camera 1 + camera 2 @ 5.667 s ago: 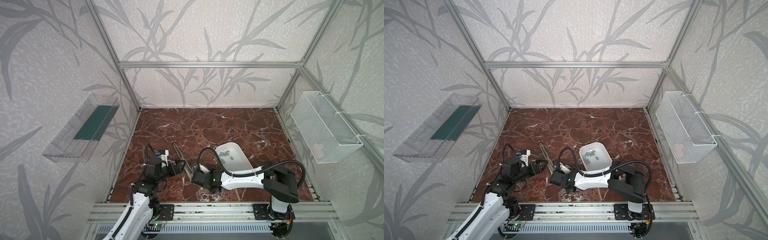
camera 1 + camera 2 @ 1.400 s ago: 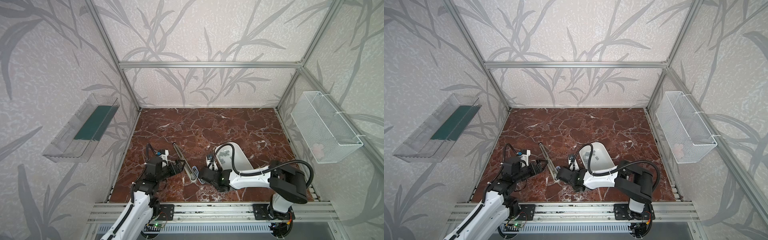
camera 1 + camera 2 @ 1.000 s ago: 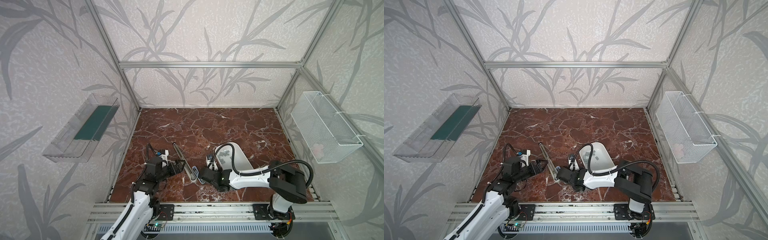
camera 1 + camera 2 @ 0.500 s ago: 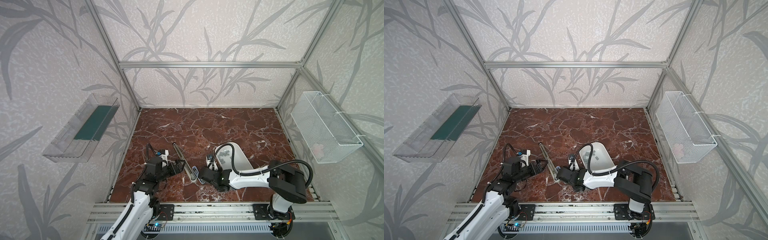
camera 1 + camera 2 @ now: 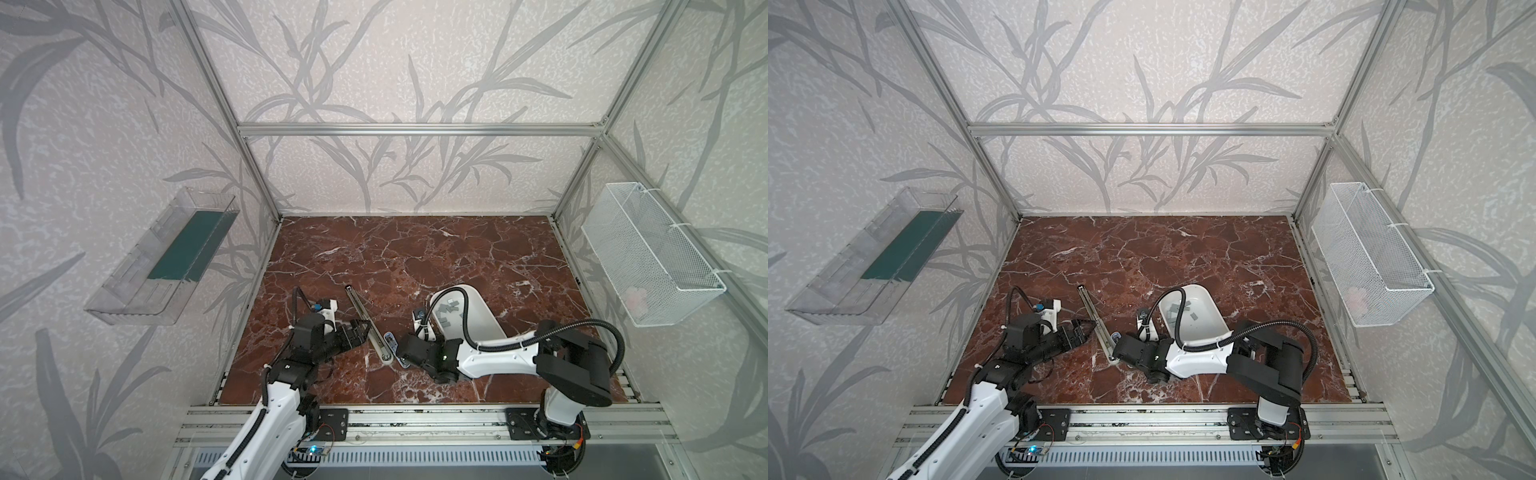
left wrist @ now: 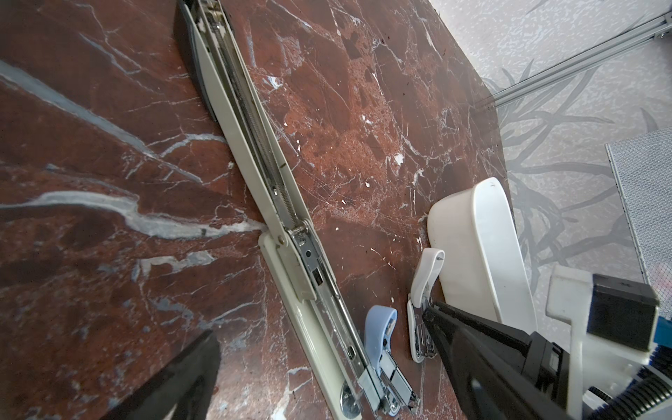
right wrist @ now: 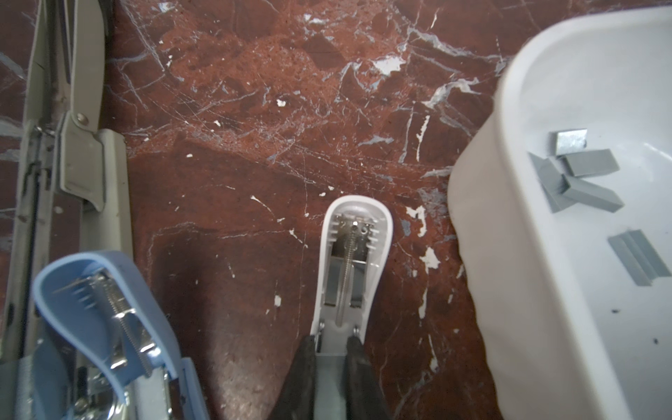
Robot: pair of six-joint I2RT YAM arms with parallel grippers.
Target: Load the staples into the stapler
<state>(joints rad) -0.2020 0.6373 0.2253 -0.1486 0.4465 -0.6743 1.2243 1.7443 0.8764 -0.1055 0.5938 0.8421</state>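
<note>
Right gripper (image 7: 329, 358) clamped on the open white stapler (image 7: 351, 254)
Left gripper (image 6: 316, 325) spread wide near the long stapler (image 6: 254, 156) — staples (image 7: 591, 162) lie loose in the white tub (image 7: 491, 236).

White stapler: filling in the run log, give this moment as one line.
right gripper shut on white stapler, lid open | left gripper open, by long beige stapler | staples in white tray

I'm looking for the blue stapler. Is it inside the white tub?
No, the blue stapler lies on the table beside the long stapler, outside the tub.
</note>
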